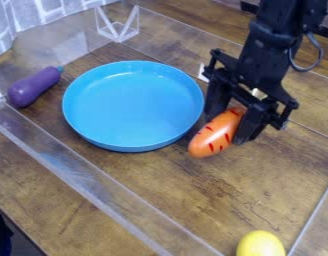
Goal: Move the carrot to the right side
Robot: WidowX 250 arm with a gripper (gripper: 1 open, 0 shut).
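Claw: black gripper (231, 122) pointing steeply down, its fingers clenched on the upper end of the carrot (215, 136), right of the plate's edge.
Carrot: orange with dark groove marks, tilted, lower tip aimed down and to the left; the leafy end is hidden between the fingers.
Carrot's place: over the wooden table (153, 190), just beside the right rim of the blue plate (132, 104) and outside it; whether the tip touches the wood I cannot tell.
Plate: round, blue, nothing lying in it.
Eggplant: purple (33, 85), lying left of the plate, well apart from the claw.
Yellow fruit: round (260, 244), at the bottom edge on the right, well apart from the carrot.
Clear wall: a see-through barrier (73, 160) runs along the near side of the table.
Done: the carrot is gripped and sits clear of the plate on its right side.
Left: setting the carrot down flat on the wood, letting go, and lifting the claw away.
Judgement: the task looks close to its end; only the placing and release seem to be outstanding, and a spot a little further right would keep the carrot from rolling against the plate.
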